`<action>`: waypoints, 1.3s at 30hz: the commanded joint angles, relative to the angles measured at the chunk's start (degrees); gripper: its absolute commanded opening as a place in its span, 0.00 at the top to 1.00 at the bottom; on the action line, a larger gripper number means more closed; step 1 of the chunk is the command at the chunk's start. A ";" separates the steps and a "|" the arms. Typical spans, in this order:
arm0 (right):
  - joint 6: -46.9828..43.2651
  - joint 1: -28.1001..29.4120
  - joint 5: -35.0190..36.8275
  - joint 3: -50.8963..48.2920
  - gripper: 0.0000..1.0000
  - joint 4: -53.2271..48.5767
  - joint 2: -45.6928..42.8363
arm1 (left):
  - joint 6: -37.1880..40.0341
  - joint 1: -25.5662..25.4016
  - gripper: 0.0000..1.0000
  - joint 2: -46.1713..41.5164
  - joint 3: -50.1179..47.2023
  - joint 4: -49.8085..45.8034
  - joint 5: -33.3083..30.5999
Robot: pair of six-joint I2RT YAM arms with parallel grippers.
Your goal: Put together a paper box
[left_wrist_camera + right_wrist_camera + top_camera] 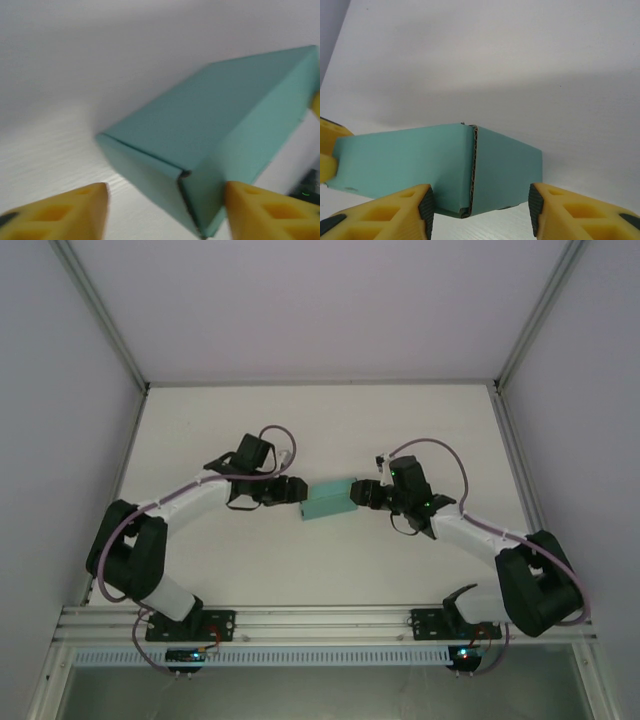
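The teal paper box [328, 500] is seen above the white table [320, 430], flanked closely at its ends by the left gripper [295, 492] and right gripper [362, 493].

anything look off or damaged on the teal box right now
Nothing much. The small teal-green paperboard box looks closed and uncrushed. Only its end-flap seam stands out: a raw cardboard edge shows there, gaping slightly at the bottom corner.
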 commanded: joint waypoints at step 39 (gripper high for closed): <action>5.60 -2.61 -2.32 -9.69 0.82 0.56 -1.62 | -5.08 0.08 1.00 4.18 -7.11 9.73 0.89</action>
